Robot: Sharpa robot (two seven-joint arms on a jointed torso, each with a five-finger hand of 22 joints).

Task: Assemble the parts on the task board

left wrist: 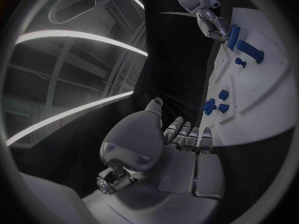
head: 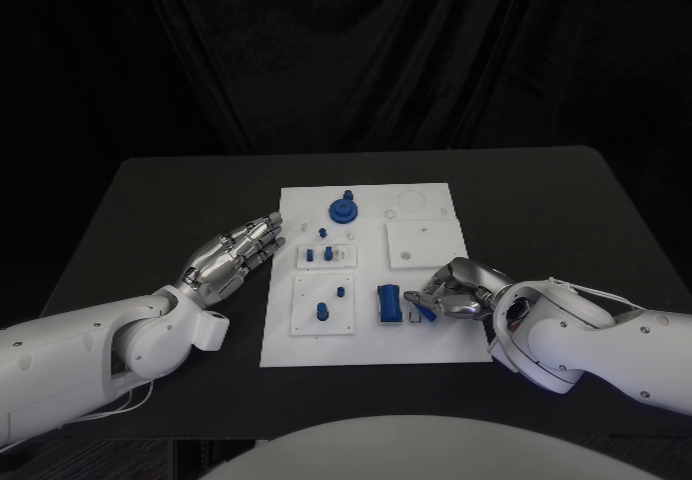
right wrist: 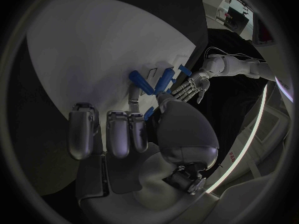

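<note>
The white task board (head: 433, 340) lies in the middle of the table. A blue round knob (head: 343, 210) stands near its far edge, with small blue parts (head: 329, 252) on a raised plate below it. A blue block (head: 389, 303) sits near the front. My right hand (head: 459, 290) hovers over the board's right side, its fingers curled, and pinches a small blue part (head: 423, 312) (right wrist: 149, 113) between thumb and finger, just right of the block. My left hand (head: 235, 257) (left wrist: 187, 149) hovers with fingers extended above the table, left of the board, holding nothing.
Two more small blue parts (head: 326, 308) sit on the front-left raised plate. A plain white square plate (head: 421, 243) and round recesses (head: 415, 202) take up the board's far right. The black table (head: 173, 200) spreads around the board.
</note>
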